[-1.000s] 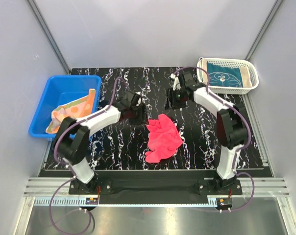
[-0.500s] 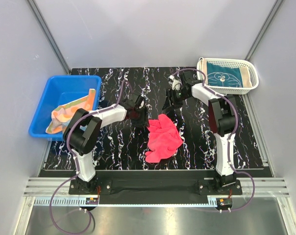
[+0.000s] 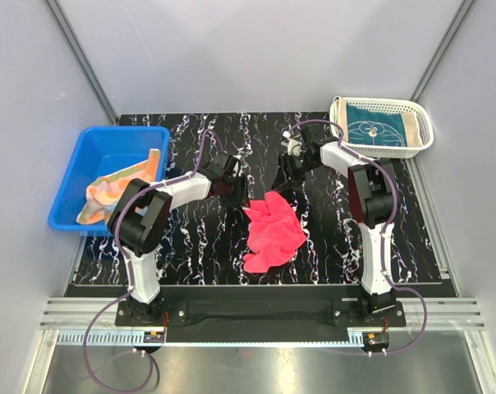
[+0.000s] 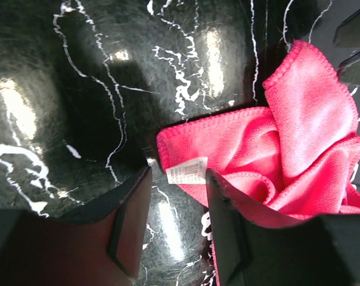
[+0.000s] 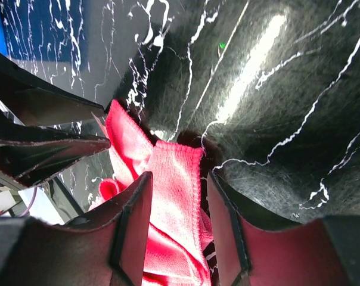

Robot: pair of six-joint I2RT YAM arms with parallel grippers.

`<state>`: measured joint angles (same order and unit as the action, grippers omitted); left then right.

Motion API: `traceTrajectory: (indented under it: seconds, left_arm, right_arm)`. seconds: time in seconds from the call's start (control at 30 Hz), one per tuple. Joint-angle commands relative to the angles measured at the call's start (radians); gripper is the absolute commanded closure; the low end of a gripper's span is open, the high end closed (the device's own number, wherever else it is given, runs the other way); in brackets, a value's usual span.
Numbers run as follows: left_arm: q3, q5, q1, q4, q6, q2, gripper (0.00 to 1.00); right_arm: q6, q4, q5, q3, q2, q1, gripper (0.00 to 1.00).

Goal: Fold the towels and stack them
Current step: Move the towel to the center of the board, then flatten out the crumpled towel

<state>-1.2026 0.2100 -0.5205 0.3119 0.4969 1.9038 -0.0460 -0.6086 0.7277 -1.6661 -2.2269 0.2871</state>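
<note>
Pink towel (image 3: 273, 231) lies crumpled in the middle of the counter (image 3: 190, 242), not folded yet. Teal towel (image 3: 378, 130) sits in the white basket (image 3: 422, 123) at far right. Orange towel (image 3: 117, 187) is in the blue bin (image 3: 88, 139) at left. Judged step: take the pink towel's far edge with both arms to spread it.

Left tool (image 4: 177, 174): partly open, holding nothing. Its jaws straddle the far-left corner with the white label (image 4: 186, 171), and the cloth is not pinched. Right tool (image 5: 179, 177): also partly open, nothing held. Another far corner lies between its jaws with a gap on each side.

Risks:
- The towel is bunched, so these two corners may not be neighbours. A lift would then give a twisted cloth, not a flat sheet.
- The left jaws sit over the label and a thin hem. Closing could catch only the label or one layer, which would slip on lifting.
- Tips slant down at the counter. Going lower could scrape or jam them.
- The tools are near each other, and each wrist view shows the other tool just beside. A sideways move could knock them together.

Pose: the left arm reaches from near left, elbow bent, forearm running right toward centre, wrist tipped down. The right arm rises from its near-right base, and its forearm comes back left from far right. That tool is tipped down at the towel's far edge.
</note>
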Motion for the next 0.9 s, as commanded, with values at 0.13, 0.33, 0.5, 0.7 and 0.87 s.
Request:
traceTrajectory:
  seconds: [0.13,0.33,0.5,0.7,0.87]
  left_arm:
    - [0.029,0.081,0.005,-0.071,-0.014,0.034,0.58]
    - [0.046,0.137,0.005,-0.095,-0.018,0.04,0.71]
    - [0.022,0.221,0.005,-0.111,0.005,0.06,1.0]
    - [-0.054,0.184,0.008,-0.008,-0.009,-0.029,1.0]
    - [-0.126,0.079,0.048,0.12,-0.011,-0.179,1.0]
  right_arm:
    - [0.015,-0.014,0.035,0.019,-0.022,0.006,0.51]
    - [0.017,-0.006,0.026,0.052,-0.023,0.006,0.55]
    - [-0.002,0.01,0.024,0.046,0.001,0.006,0.83]
    - [-0.022,-0.013,-0.065,0.011,0.09,0.006,1.0]
    - [-0.075,-0.068,-0.233,-0.047,0.214,0.006,1.0]
